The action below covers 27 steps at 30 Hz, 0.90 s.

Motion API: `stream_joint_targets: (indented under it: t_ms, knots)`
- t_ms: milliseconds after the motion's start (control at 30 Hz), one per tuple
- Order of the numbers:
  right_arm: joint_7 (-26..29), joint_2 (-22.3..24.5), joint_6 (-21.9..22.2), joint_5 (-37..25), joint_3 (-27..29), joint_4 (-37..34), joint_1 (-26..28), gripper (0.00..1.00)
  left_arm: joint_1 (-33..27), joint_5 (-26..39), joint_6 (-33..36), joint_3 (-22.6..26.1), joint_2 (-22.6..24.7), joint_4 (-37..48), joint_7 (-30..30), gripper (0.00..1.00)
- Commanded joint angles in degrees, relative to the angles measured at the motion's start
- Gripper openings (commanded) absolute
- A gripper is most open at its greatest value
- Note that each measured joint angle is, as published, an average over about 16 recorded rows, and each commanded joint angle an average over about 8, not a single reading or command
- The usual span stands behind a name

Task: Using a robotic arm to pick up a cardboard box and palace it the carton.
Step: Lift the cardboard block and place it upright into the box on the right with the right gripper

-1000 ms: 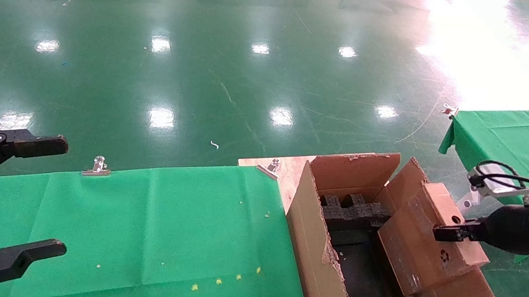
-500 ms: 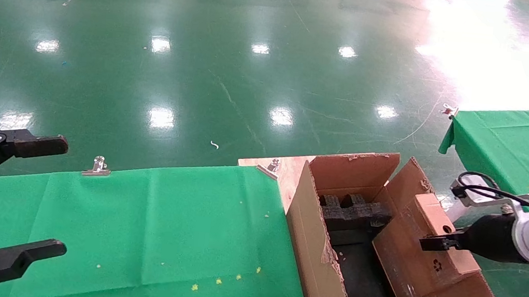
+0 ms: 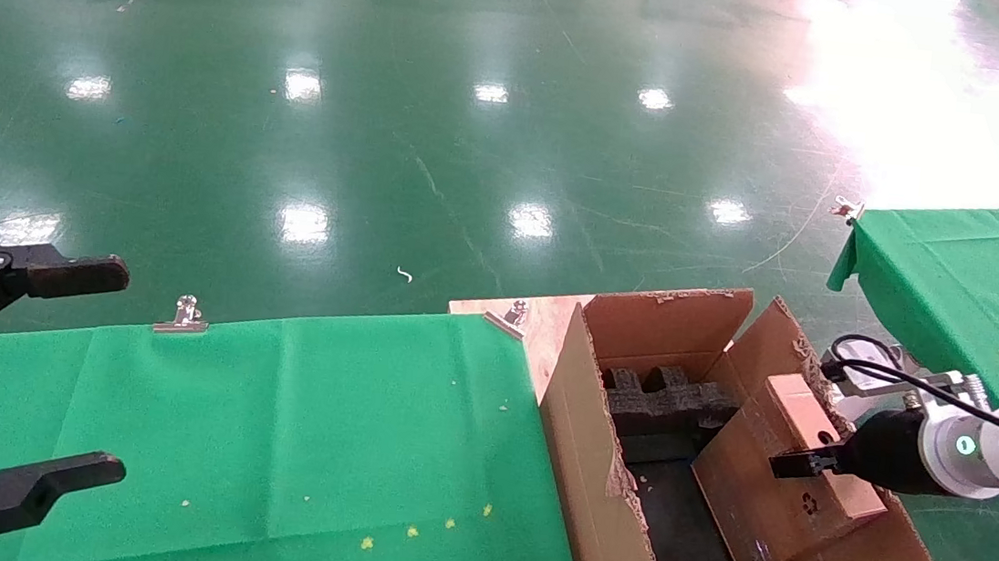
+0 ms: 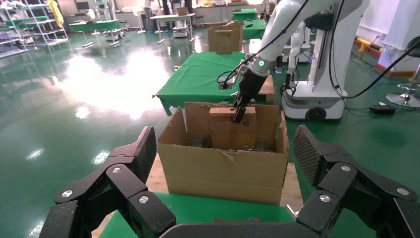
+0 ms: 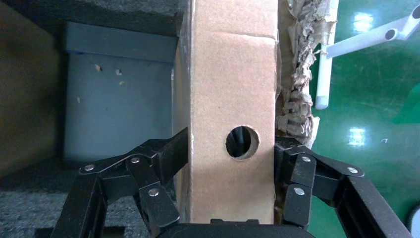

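While green cloth (image 3: 266,423) covers the table, the right pincer (image 3: 789,461) grips the cardboard box (image 3: 774,472) inside the carton (image 3: 591,473).

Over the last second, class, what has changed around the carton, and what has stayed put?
The right gripper, still shut on the cardboard box, has carried it leftward and lower into the carton. The left gripper stayed parked, open, over the green table; the carton did not move.
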Motion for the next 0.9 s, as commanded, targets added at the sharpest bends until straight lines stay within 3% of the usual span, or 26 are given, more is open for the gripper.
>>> stream_joint_targets:
  t_ms: [33,467,900]
  knots:
    - [0.1,-0.9,0.7,0.3,-0.1,-1.0,-1.1,0.00,0.0,0.0,0.0,0.0,0.0,0.0,0.0,1.00]
    - [0.8,-4.0,-0.5,-0.1,0.1,-4.7,-0.5,0.00,0.0,0.0,0.0,0.0,0.0,0.0,0.0,1.00]
    - [7.8,-6.2,-2.1,-6.6,-1.8,-3.2,1.5,0.00,0.0,0.0,0.0,0.0,0.0,0.0,0.0,1.00]
